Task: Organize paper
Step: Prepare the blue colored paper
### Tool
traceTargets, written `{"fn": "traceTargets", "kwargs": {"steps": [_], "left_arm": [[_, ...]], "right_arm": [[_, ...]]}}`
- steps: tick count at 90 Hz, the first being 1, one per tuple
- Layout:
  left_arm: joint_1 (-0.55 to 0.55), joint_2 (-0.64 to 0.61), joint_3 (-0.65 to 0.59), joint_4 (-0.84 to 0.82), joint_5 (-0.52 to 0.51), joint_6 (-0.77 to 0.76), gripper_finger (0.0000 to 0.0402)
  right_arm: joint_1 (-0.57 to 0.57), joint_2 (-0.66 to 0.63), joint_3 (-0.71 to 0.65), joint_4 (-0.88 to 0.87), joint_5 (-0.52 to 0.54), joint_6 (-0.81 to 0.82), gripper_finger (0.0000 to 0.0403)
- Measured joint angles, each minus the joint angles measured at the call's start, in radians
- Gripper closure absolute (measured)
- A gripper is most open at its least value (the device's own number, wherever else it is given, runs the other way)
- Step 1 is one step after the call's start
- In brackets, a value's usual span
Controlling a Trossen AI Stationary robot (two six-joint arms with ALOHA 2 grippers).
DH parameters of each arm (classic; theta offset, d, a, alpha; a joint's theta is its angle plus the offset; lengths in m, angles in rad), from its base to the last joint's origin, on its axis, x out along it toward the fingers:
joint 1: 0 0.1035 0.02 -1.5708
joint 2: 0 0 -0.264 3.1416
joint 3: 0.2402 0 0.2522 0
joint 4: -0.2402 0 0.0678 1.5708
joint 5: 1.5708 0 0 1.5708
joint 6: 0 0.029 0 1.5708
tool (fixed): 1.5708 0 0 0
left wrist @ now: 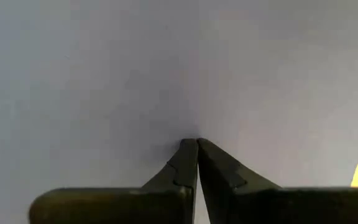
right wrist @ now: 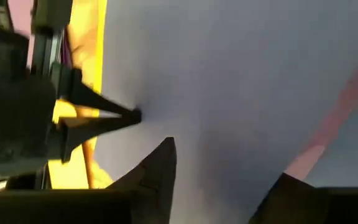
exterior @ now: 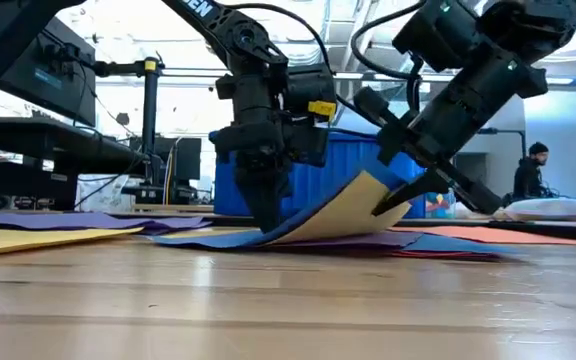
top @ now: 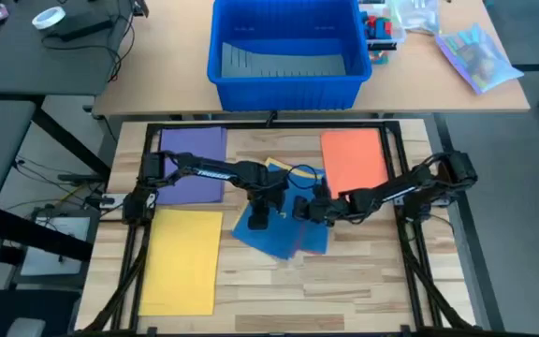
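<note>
The blue sheet [top: 274, 234] sits on top of the loose pile at the middle of the table, and both grippers are on it. The left gripper [top: 262, 217] stands straight down on the sheet, fingers [left wrist: 188, 163] squeezed together with nothing between them, the tips pinning the paper flat directly beneath. Just beside it the right gripper [exterior: 406, 196] comes in at a slant. In the low view its fingers are parted, one above and one below the raised edge of the blue sheet, which curls up off the pile and shows a tan underside. The right wrist view confirms the gap between its two fingers [right wrist: 157, 165], with paper filling the space ahead of them.

So the relation that matters: the lifted edge lies right in the right gripper's mouth, while the pinned part lies under the left one, a little farther along the sheet. The right arm is the nearer to the free edge; my guess is it closes there and peels.

Sorted sheets lie well apart: the purple sheet [top: 195, 159] and yellow sheet [top: 185, 257] beyond the left gripper, the orange sheet [top: 354, 159] behind the right one.
</note>
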Motion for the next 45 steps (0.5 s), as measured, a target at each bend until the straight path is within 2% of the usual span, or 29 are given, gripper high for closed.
{"fn": "traceTargets", "kwargs": {"steps": [11,26,45], "left_arm": [[0.002,-0.011,0.001,-0.018,-0.004,0.001,0.0402],[0.006,-0.037,0.080,-0.167,-0.014,0.007,0.0402],[0.008,-0.103,0.232,-0.368,-0.019,0.018,0.0402]], "right_arm": [[0.003,-0.002,0.000,0.014,-0.001,-0.085,0.0391],[0.021,-0.065,0.000,-0.028,-0.127,-0.180,0.0401],[0.104,-0.306,0.000,-0.182,-0.352,-0.290,0.0403]]}}
